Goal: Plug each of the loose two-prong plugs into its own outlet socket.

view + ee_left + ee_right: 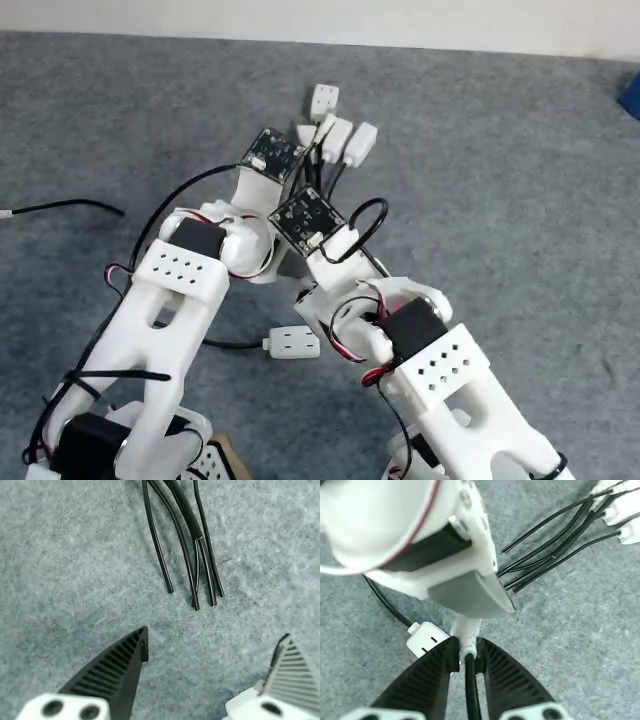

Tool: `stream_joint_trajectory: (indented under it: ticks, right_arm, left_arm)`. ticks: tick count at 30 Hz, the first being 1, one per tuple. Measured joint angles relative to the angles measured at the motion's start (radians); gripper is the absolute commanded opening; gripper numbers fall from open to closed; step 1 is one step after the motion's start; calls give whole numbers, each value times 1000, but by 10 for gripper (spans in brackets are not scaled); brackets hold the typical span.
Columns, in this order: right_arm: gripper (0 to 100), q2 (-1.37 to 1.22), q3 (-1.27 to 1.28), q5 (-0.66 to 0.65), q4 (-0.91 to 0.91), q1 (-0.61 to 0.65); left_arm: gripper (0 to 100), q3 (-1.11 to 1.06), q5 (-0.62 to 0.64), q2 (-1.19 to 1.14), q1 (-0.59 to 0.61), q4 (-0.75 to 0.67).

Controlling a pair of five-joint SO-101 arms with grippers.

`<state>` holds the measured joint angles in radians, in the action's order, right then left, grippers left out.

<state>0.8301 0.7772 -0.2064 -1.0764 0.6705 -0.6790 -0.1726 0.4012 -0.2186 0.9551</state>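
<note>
Plug (465, 627): white, low centre in the right wrist view, its black cord running back between the fingers.
Right end effector (466, 647): clamped on the plug.
Outlet socket (427, 639): just beside the plug, on the grey surface (500, 150).
Left end effector (215, 634): jaws apart, holding nothing, near black cable ends (195, 580).
White connectors (340, 135): clustered top centre in the high view.

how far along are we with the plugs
No plug looks seated yet. In hand: the right gripper is shut on a plug beside a socket with empty slots; the left gripper is open over carpet. Left: seat this plug, then the cluster farther out.
</note>
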Motion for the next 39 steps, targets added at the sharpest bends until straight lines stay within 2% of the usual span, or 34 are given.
stream_joint_trajectory:
  ticks: [12, 16, 20, 22, 27, 32, 39]
  right_arm:
    - [7, 0, -28, -2, -61, -5]
    - [7, 3, -57, 0, -84, -21]
    - [7, -89, -80, 23, -121, -21]
    - [7, -187, -112, 55, -147, -14]
    - [7, -436, -319, 112, -305, 83]
    - [7, -546, -526, 181, -460, 120]
    - [13, -615, -577, 250, -520, 126]
  left_arm:
    - [372, -48, 3, 3, 5, -20]
    - [372, -54, 43, -3, 117, -80]
    - [372, -48, 172, -2, 298, -109]
    - [372, -49, 245, -3, 348, -110]
    - [372, -115, 295, -3, 365, -170]
    - [372, -132, 298, -3, 374, -193]
    - [322, -138, 313, -3, 443, -247]
